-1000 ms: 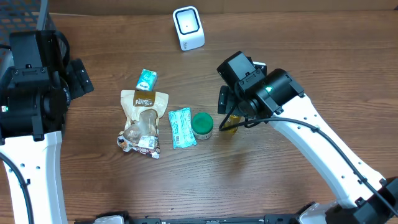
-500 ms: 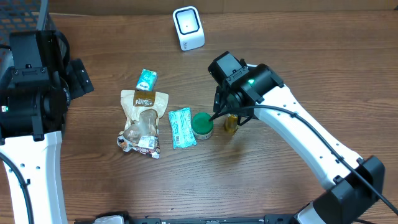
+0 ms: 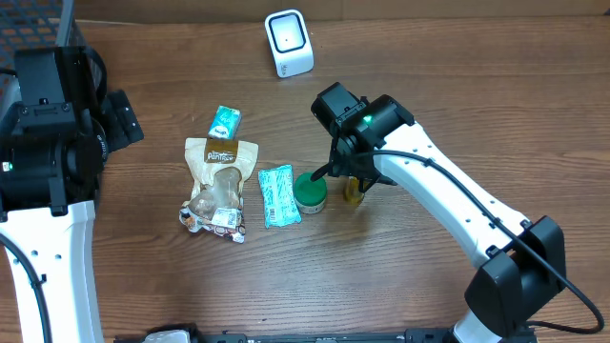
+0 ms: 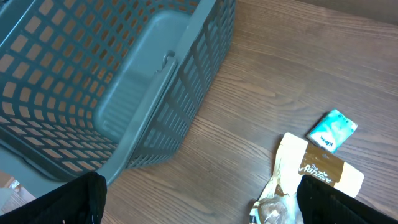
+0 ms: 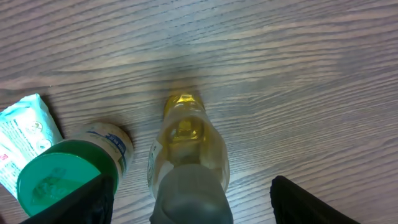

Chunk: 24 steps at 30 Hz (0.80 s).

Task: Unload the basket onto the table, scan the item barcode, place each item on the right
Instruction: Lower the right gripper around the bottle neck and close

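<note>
One bottle (image 5: pixel 186 143), one jar (image 5: pixel 62 177), one pouch (image 3: pixel 219 181), one scanner (image 3: pixel 289 43), two packets (image 3: pixel 225 121) (image 3: pixel 278 195). Left jaws open; right jaws open astride the bottle.

The table (image 5: pixel 298 74) is matt wood grain, the bottle (image 5: pixel 186 149) clear glossy plastic.

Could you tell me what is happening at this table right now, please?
The right gripper is lowered over a small yellow bottle, its fingers open on either side and not gripping it. A green-lidded jar stands just beside the bottle, with a teal packet and a brown pouch beyond it. The white scanner sits at the far edge; nothing has been brought to it yet. The left gripper hangs open near a grey basket, handling nothing.
</note>
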### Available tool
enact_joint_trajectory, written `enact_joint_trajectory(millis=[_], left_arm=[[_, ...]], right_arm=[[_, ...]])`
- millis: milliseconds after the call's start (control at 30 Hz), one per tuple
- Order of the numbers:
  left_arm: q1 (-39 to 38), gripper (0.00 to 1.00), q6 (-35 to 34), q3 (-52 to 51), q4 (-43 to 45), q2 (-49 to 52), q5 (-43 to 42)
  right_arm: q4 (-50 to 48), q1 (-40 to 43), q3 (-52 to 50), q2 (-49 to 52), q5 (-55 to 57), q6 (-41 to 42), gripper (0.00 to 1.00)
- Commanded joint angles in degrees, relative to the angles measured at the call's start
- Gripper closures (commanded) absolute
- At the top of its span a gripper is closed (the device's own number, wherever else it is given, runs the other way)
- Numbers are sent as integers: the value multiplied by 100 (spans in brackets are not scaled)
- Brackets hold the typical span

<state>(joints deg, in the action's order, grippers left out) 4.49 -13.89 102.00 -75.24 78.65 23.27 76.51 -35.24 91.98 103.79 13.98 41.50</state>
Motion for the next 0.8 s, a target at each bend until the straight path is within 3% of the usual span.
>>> enact_joint_trajectory(millis=[0,767], left_arm=[[0,0,61,111,9,9,109],[0,0,61,114,9,9,109]], right_arm=[[-20,90,68,-13,98,-136,23],[-393,389,-291,-13,-378,-402,25]])
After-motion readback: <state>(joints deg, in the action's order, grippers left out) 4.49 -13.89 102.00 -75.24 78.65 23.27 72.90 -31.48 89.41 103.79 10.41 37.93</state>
